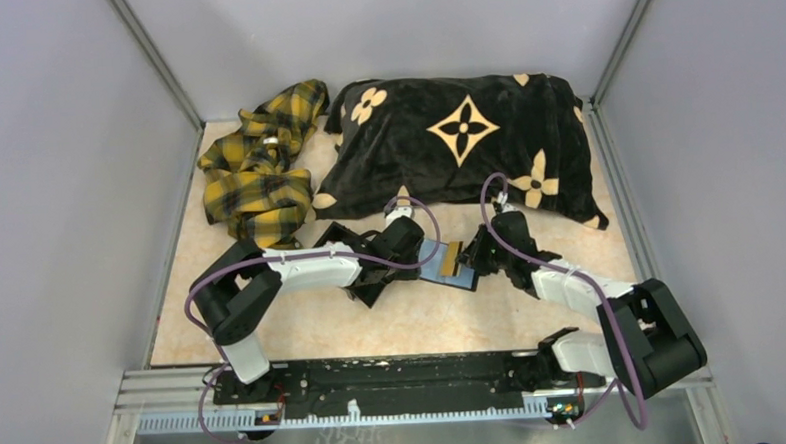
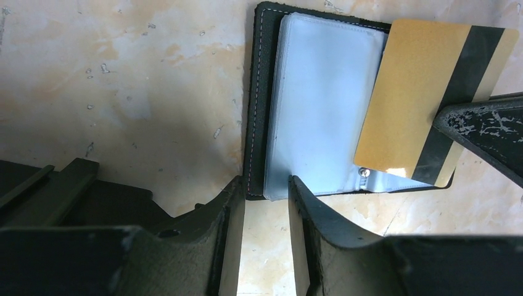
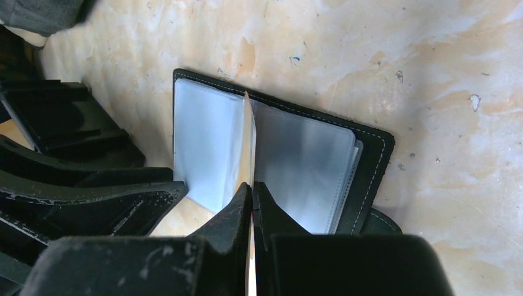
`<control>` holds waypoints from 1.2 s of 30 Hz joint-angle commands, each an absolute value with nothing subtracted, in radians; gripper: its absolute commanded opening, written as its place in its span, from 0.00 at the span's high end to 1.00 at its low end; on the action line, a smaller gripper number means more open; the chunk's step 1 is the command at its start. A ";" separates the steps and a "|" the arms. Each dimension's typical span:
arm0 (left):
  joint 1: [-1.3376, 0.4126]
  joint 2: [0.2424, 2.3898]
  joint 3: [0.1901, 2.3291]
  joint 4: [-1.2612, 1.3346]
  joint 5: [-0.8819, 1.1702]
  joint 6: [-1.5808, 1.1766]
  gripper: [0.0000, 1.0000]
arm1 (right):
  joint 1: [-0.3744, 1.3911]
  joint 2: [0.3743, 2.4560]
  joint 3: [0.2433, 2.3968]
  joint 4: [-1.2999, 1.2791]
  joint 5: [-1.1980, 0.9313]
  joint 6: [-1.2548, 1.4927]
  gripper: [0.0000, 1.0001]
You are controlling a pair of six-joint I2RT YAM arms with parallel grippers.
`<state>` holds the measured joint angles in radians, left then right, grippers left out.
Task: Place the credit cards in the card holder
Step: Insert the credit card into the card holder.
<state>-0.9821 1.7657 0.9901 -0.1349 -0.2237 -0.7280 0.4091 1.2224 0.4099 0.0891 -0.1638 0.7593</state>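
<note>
While right hand pinches gold card over open card holder, left hand parted — mottled beige tabletop, grey walls.

Both your arms are bent at the elbow and meet at the card holder. Your left gripper stands part open, its fingertips at one edge of the holder. Your right gripper is clamped on a gold credit card, which it holds over the holder's clear sleeves.
</note>
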 commanded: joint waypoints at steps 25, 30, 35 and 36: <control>-0.991 1.767 0.908 -0.079 -0.204 -0.750 0.64 | 0.489 1.272 0.318 0.193 -0.160 0.868 1.00; -0.992 1.764 0.898 -0.076 -0.202 -0.752 0.64 | 0.489 1.259 0.325 0.181 -0.094 0.864 1.00; -0.993 1.759 0.889 -0.076 -0.204 -0.753 0.64 | 0.487 1.268 0.349 0.175 -0.050 0.859 1.00; -0.993 1.758 0.888 -0.077 -0.206 -0.755 0.64 | 0.486 1.271 0.353 0.173 -0.044 0.859 1.00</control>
<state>-0.9821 1.7428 0.9249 -0.0452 -0.2241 -0.7444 0.4839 1.2549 0.3405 0.2180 -0.1471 0.8825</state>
